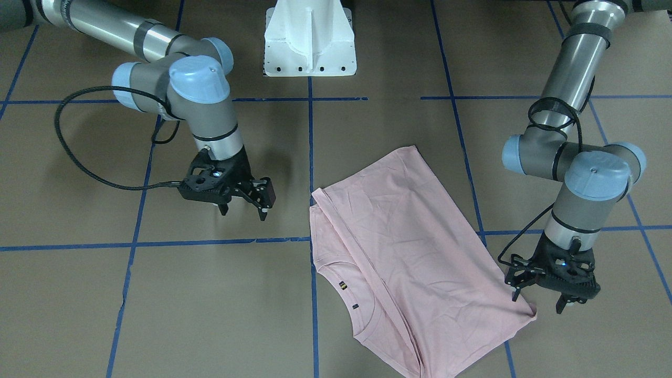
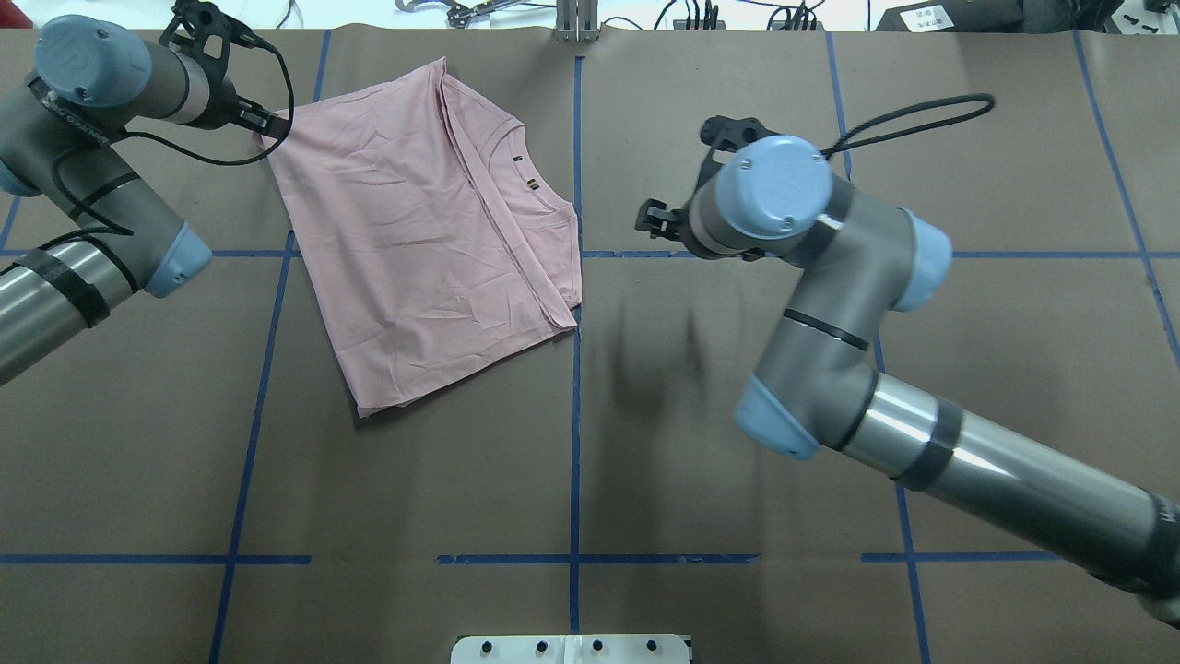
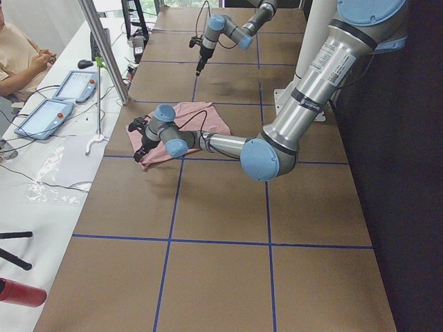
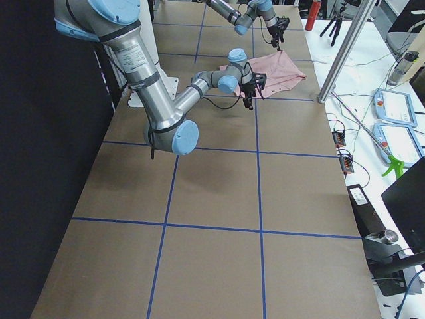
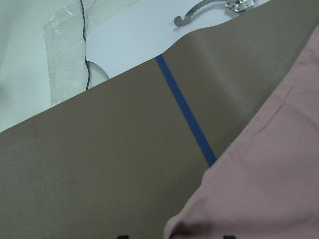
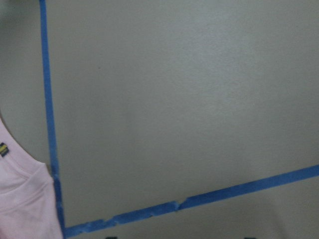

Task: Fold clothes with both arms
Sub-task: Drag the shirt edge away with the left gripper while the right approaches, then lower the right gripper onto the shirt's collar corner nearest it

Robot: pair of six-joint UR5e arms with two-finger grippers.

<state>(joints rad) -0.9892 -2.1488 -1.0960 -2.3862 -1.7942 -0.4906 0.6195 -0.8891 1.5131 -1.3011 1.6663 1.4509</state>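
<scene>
Left jaws gape beside the T-shirt point(image 1: 409, 247); right jaws gape farther off.

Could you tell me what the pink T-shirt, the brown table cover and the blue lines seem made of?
T-shirt: thin matte knit fabric, probably cotton; it creases softly.
Table cover: matte brown paper or card, apparently; its edge ripples.
Blue lines: likely adhesive tape; ragged, broken joins.
</scene>
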